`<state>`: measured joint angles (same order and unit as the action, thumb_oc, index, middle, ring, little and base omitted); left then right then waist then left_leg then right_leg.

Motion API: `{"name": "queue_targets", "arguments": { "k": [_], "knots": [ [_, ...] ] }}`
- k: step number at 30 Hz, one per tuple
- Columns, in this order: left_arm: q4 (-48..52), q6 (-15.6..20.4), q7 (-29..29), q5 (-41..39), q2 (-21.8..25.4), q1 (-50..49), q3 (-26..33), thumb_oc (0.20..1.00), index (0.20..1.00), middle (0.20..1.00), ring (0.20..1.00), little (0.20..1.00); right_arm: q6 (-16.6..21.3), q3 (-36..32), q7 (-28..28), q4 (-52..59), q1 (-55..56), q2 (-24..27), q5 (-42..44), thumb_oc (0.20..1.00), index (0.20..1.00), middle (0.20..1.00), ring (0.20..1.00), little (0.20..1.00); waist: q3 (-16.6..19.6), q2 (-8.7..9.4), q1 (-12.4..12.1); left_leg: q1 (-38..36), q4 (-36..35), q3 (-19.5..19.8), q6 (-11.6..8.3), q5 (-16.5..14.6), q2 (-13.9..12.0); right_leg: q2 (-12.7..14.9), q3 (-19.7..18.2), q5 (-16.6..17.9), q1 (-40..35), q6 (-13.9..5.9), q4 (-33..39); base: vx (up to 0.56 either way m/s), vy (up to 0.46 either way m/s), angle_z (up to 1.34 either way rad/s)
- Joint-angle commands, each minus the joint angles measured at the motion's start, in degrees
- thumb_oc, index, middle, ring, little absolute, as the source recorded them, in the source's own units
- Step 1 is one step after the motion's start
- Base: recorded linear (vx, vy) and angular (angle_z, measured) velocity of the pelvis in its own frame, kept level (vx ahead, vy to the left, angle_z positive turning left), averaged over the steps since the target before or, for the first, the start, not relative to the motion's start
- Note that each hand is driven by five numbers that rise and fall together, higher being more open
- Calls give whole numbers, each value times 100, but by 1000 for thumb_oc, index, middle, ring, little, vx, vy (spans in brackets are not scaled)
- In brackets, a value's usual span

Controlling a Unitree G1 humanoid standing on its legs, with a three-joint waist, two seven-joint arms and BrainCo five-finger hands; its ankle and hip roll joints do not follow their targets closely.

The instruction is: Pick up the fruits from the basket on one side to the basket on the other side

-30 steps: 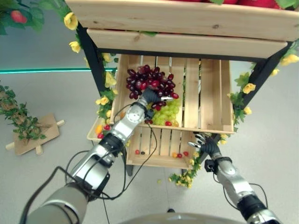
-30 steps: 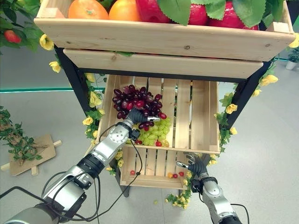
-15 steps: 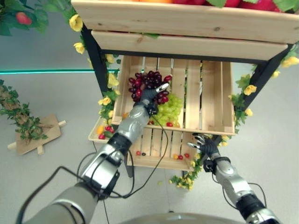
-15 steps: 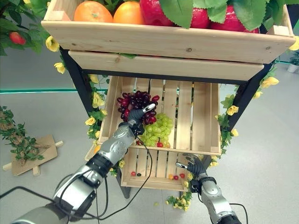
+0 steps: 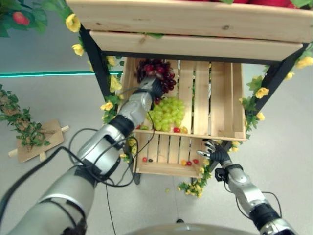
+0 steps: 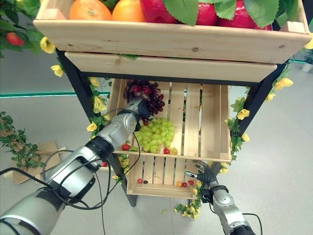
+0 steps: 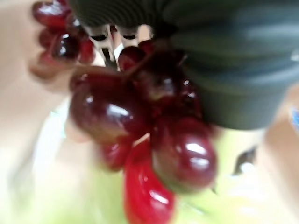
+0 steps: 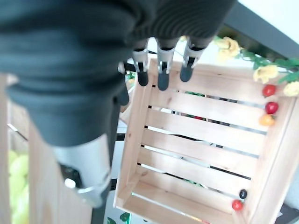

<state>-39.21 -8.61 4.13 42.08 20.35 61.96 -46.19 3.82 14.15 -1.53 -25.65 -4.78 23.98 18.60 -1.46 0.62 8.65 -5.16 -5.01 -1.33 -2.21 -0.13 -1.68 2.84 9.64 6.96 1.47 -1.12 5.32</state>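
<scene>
My left hand (image 5: 152,88) is spread open at a bunch of dark red grapes (image 5: 157,72), above the left part of the middle wooden crate (image 5: 218,132). The same red grapes (image 7: 140,135) hang close under its fingers (image 7: 106,41) in the left wrist view. A bunch of green grapes (image 5: 167,111) lies in that crate just below. My right hand (image 5: 213,152) hangs by the front right corner of the lower crate (image 5: 161,169), fingers relaxed and empty; its fingers (image 8: 161,70) point at that lower crate (image 8: 196,154).
Small red and orange fruits (image 5: 188,162) lie in the lower crate. A top crate (image 6: 171,39) holds oranges and red fruit. Yellow flowers (image 5: 259,93) trim the black stand posts. A leafy board (image 5: 34,139) lies on the floor at left.
My left hand has moved the red grape bunch back off the green grapes, toward the crate's rear left. The right hand stays put.
</scene>
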Motion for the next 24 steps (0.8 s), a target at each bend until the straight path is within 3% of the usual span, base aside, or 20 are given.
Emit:
{"name": "queue_targets", "arguments": {
  "k": [1, 5, 12, 24],
  "knots": [
    [-383, 413, 20, 1066, 237, 762, 91, 1000, 1000, 1000, 1000, 1000, 463, -296, 67, 229, -175, 162, 23, 1000, 1000, 1000, 1000, 1000, -214, 209, -67, 92, 39, 57, -218, -118, -211, 248, 17, -764, -533, -733, -32, 0, 0, 0],
    [-226, 631, -48, 1589, 497, 807, -201, 1000, 1000, 1000, 1000, 1000, 502, -299, 119, 251, -90, 205, -1, 1000, 1000, 1000, 1000, 1000, -183, 192, -48, 78, 34, 37, -218, -136, -212, 249, 10, -772, -541, -745, -32, 10, 0, 0],
    [234, 1014, -169, 1551, 850, 809, -411, 1000, 1000, 1000, 1000, 1000, 570, -318, 100, 172, -122, 188, 23, 1000, 1000, 1000, 1000, 1000, -155, 170, -42, 62, 27, 20, -218, -146, -213, 244, 1, -788, -540, -751, -32, 0, 0, 0],
    [581, 1105, -309, 1284, 1452, 660, -341, 1000, 1000, 1000, 1000, 1000, 559, -453, 150, 174, 91, 142, -64, 1000, 1000, 1000, 1000, 1000, -115, 172, -109, 58, 25, 41, -218, -146, -204, 251, 52, -800, -570, -751, -32, 0, 0, 0]
  ]
}}
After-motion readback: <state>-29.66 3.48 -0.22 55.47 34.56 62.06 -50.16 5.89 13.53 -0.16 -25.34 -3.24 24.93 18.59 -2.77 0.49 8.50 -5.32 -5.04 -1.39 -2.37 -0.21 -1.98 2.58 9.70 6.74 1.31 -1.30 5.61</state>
